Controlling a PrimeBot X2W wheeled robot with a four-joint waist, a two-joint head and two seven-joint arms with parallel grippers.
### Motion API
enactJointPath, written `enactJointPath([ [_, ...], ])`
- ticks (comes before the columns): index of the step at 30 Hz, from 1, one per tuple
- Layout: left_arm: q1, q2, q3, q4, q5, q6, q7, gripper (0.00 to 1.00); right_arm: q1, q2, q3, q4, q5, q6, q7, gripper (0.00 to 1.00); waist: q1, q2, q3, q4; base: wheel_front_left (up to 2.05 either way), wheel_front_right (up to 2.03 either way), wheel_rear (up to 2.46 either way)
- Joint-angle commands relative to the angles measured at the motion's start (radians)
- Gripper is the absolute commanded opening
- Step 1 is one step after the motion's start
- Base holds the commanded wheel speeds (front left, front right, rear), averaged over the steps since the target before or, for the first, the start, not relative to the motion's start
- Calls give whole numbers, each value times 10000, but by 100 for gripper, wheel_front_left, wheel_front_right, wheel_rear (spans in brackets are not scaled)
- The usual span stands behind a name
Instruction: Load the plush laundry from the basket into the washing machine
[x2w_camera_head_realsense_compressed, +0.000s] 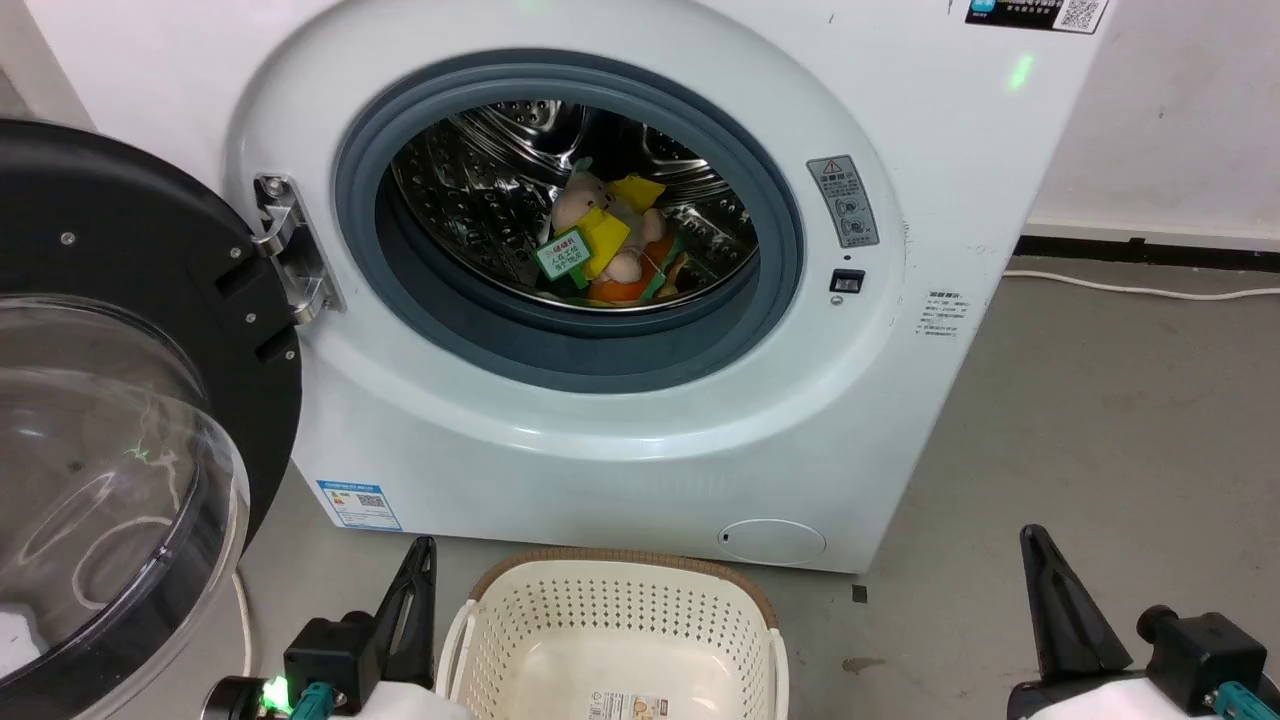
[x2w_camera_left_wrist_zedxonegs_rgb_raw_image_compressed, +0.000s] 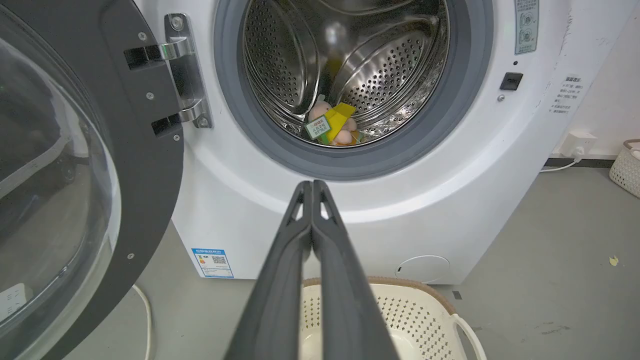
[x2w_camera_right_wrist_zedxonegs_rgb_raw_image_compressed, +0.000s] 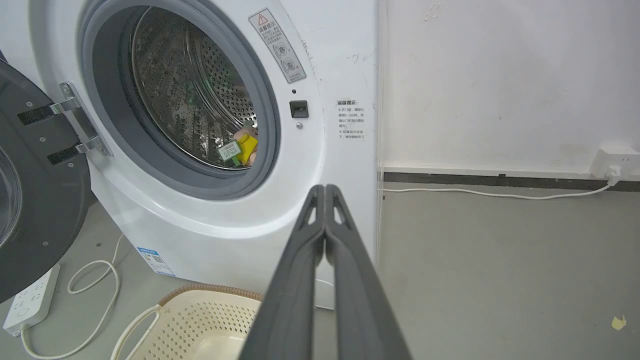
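Observation:
The white washing machine (x2w_camera_head_realsense_compressed: 620, 430) stands with its round black-framed door (x2w_camera_head_realsense_compressed: 110, 400) swung open to the left. Inside the steel drum lie the pale pink plush animal (x2w_camera_head_realsense_compressed: 600, 225) with yellow parts and a green-white tag, and under it the orange burger plush (x2w_camera_head_realsense_compressed: 625, 288). The plush animal (x2w_camera_left_wrist_zedxonegs_rgb_raw_image_compressed: 330, 122) also shows in the drum in the left wrist view. On the floor in front sits the cream basket (x2w_camera_head_realsense_compressed: 620, 640), its bottom bare apart from a label. My left gripper (x2w_camera_head_realsense_compressed: 425, 545) is shut beside the basket's left handle. My right gripper (x2w_camera_head_realsense_compressed: 1030, 535) is shut, off to the basket's right.
A white power strip (x2w_camera_right_wrist_zedxonegs_rgb_raw_image_compressed: 30, 300) and looped cable (x2w_camera_right_wrist_zedxonegs_rgb_raw_image_compressed: 95, 280) lie on the grey floor under the open door. A wall socket (x2w_camera_right_wrist_zedxonegs_rgb_raw_image_compressed: 617, 162) and cord run along the right wall. Another pale basket (x2w_camera_left_wrist_zedxonegs_rgb_raw_image_compressed: 626, 167) sits far right. Open floor lies right of the washer.

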Motion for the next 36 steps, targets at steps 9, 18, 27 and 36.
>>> enactJointPath([
  [9, -143, -69, 125, -153, 152, 44, 209, 0, -223, -7, 47, -73, -235, -3, 215, 0, -1, 0, -24, -45, 0, 0, 0],
  [18, -172, -88, 209, -252, 242, 53, 393, 0, -294, -8, 68, -93, -400, -3, 400, 0, -1, 0, -47, -88, 0, 0, 0],
  [27, -200, -107, 293, -350, 331, 61, 577, 0, -365, -10, 89, -114, -564, -4, 584, 0, -1, 0, -70, -132, 0, 0, 0],
  [36, -229, -126, 376, -449, 420, 70, 761, 0, -436, -11, 109, -134, -729, -5, 769, 0, -1, 0, -93, -175, 0, 0, 0],
])
